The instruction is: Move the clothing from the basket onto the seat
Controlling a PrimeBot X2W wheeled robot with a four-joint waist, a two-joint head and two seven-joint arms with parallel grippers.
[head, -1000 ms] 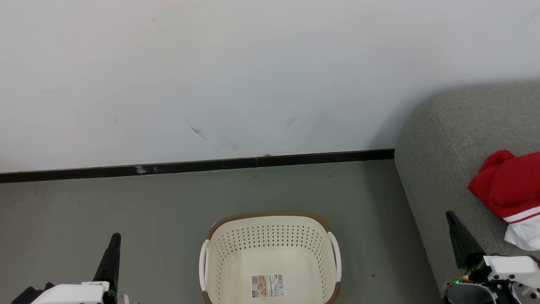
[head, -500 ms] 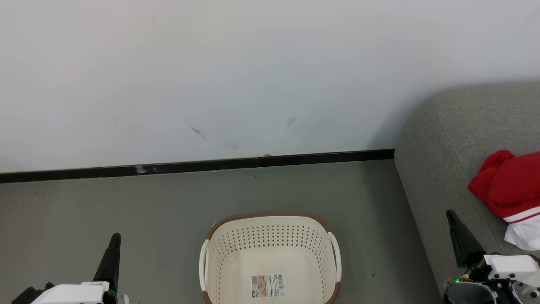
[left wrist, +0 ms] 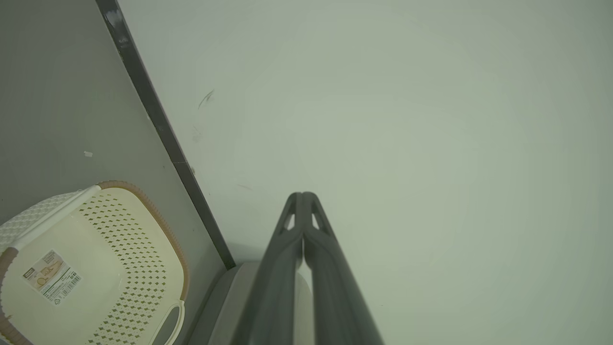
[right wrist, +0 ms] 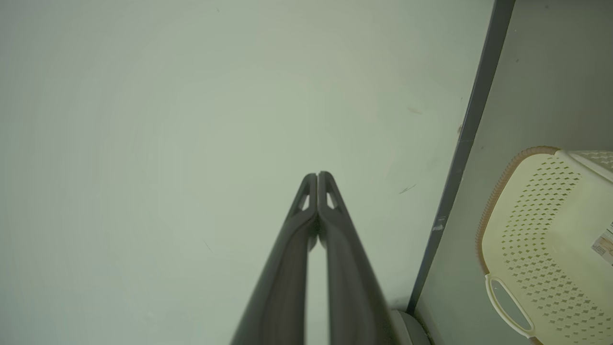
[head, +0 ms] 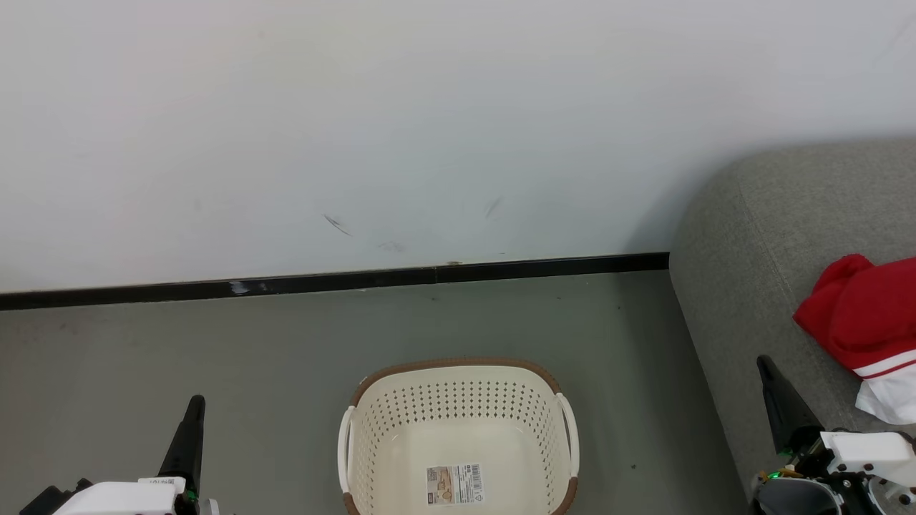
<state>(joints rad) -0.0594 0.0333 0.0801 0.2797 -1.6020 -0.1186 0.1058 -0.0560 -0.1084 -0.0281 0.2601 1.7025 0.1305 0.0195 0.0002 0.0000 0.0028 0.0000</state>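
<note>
The left gripper [left wrist: 302,196] has its two fingers pressed together, with nothing in them. The right gripper [right wrist: 317,177] is the same, tips touching. Both point at the white wall [head: 429,107]. The basket [head: 458,363] sits on the grey floor [head: 215,343] between them, its label [head: 454,484] showing. The red clothes [head: 862,318] lie on the seat [head: 744,250], near the right gripper.
</note>
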